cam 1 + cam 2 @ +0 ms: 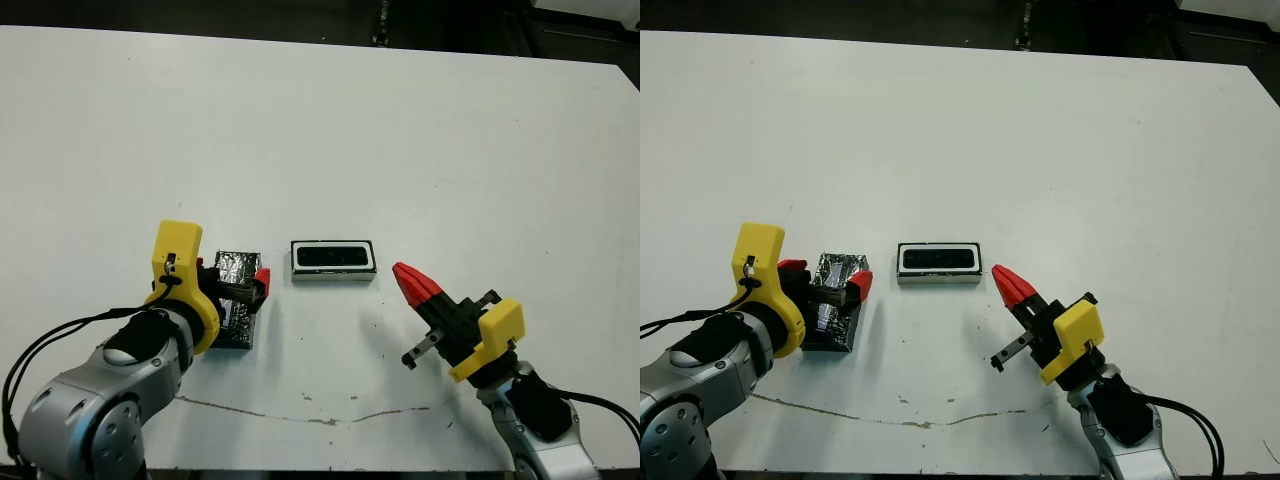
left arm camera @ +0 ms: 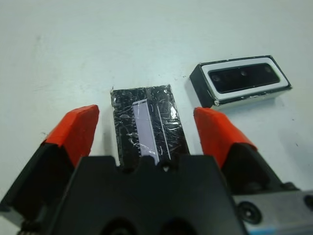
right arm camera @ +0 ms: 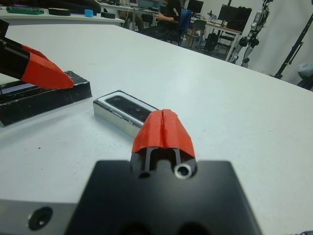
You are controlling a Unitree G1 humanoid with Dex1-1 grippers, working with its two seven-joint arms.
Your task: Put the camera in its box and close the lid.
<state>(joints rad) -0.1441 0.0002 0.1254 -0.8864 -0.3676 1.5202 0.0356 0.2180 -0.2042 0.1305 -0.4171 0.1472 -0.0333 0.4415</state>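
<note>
Left wrist view: glossy, wrinkly black lid [image 2: 146, 120], pale stripe.

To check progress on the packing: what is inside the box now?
The camera lies inside the box, its dark top framed by the white rim. The box floor under it is covered. The lid lies apart, between the left gripper's open fingers.

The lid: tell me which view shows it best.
The left wrist view: the lid lies unobstructed between the open left gripper fingers, pale stripe visible. The eye views show it partly hidden by that gripper; the right wrist view shows only its side and part of its top.
</note>
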